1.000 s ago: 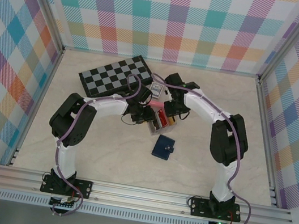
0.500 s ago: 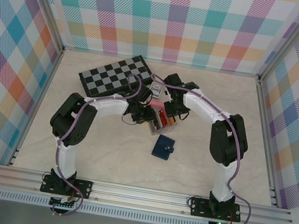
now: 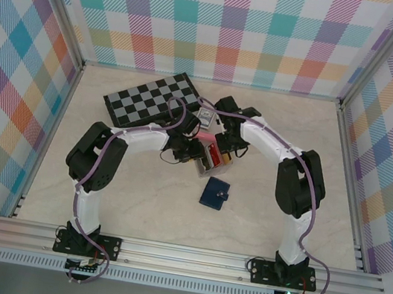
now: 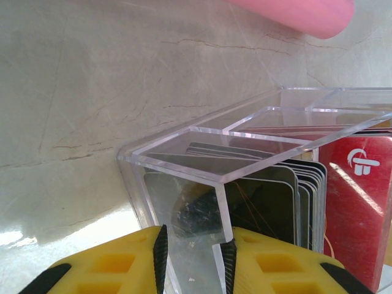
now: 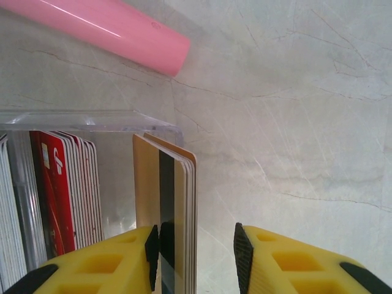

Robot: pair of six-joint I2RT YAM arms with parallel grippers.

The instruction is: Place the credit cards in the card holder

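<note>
Left gripper [image 4: 193, 252] on the clear plastic box [image 4: 202, 138], right gripper [image 5: 197, 245] at the cards
Left jaws clamped on the box's corner wall. Right jaws apart around a few credit cards [image 5: 174, 208] at the box's end: touching one finger, gap to the other; in or out of the box, can't tell. Navy card holder [image 3: 214, 192] lies closed just beside the box, towards the arm bases

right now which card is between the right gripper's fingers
The tan card with the black stripe; a gap separates it from the red card in the clear box.
</note>
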